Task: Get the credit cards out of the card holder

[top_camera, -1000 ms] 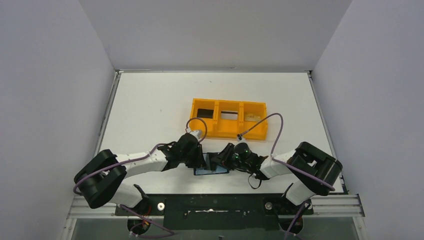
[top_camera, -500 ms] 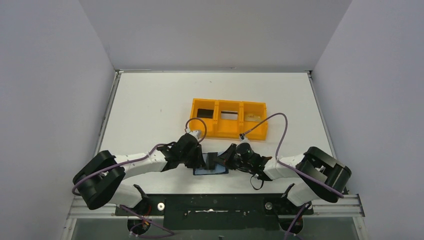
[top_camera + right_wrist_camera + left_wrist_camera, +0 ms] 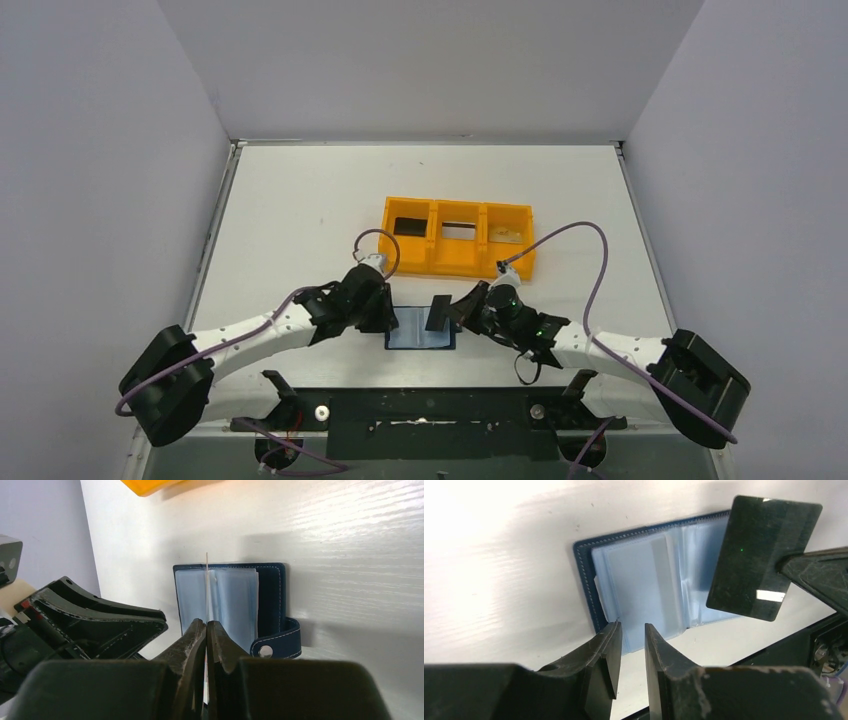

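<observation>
The navy card holder (image 3: 412,340) lies open near the table's front edge, its light blue sleeves up; it shows in the left wrist view (image 3: 644,580) and in the right wrist view (image 3: 235,597), with its closure tab (image 3: 280,642). My right gripper (image 3: 458,315) (image 3: 206,625) is shut on a dark credit card (image 3: 438,313), held clear above the holder. The card is face-on in the left wrist view (image 3: 764,557) and edge-on in the right wrist view (image 3: 206,580). My left gripper (image 3: 385,312) (image 3: 631,627) is at the holder's left edge, its jaws a narrow gap apart and empty.
An orange three-compartment tray (image 3: 432,242) stands just behind the holder. It holds a dark card (image 3: 407,226) on the left and a pale card (image 3: 505,235) on the right. Its corner shows in the right wrist view (image 3: 145,485). The black rail runs along the near edge.
My right gripper has drawn back to the right and lifted the dark card out of the holder. My left gripper has slid left to the holder's edge.
</observation>
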Controlling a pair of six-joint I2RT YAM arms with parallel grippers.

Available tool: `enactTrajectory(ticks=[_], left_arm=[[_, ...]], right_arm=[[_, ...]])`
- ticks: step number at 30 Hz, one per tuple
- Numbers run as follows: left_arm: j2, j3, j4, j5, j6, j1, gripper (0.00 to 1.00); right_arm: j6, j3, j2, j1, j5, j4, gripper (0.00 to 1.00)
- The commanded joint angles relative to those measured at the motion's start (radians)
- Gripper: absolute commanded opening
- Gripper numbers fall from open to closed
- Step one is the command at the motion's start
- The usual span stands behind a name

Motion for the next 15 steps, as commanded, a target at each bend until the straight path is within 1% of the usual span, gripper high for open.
enactTrajectory(ticks=[1,2,4,7,9,11,13,15], left_arm=[[-0.077,0.08,-0.085,-0.061,0.05,0.048,0.25],[-0.096,0.081,-0.102,-0.059,0.06,0.072,0.27],[-0.141,0.081,-0.137,-0.05,0.09,0.143,0.34],[-0.22,0.117,-0.182,-0.032,0.133,0.247,0.41],[-0.27,0.129,-0.208,-0.031,0.163,0.311,0.52],[-0.326,0.138,-0.235,-0.043,0.197,0.374,0.6],[-0.366,0.144,-0.261,-0.068,0.231,0.42,0.67],[-0.403,0.147,-0.263,-0.105,0.243,0.433,0.73]], right_arm=[[-0.074,0.028,-0.07,0.019,0.08,-0.011,0.0],[-0.088,0.035,-0.082,0.023,0.089,-0.014,0.0],[-0.113,0.044,-0.098,0.034,0.112,-0.018,0.0],[-0.147,0.053,-0.119,0.052,0.144,-0.012,0.0],[-0.17,0.054,-0.13,0.065,0.162,0.007,0.0],[-0.19,0.055,-0.137,0.078,0.18,0.021,0.0],[-0.209,0.057,-0.139,0.086,0.19,0.038,0.0],[-0.25,0.065,-0.139,0.096,0.2,0.045,0.0]])
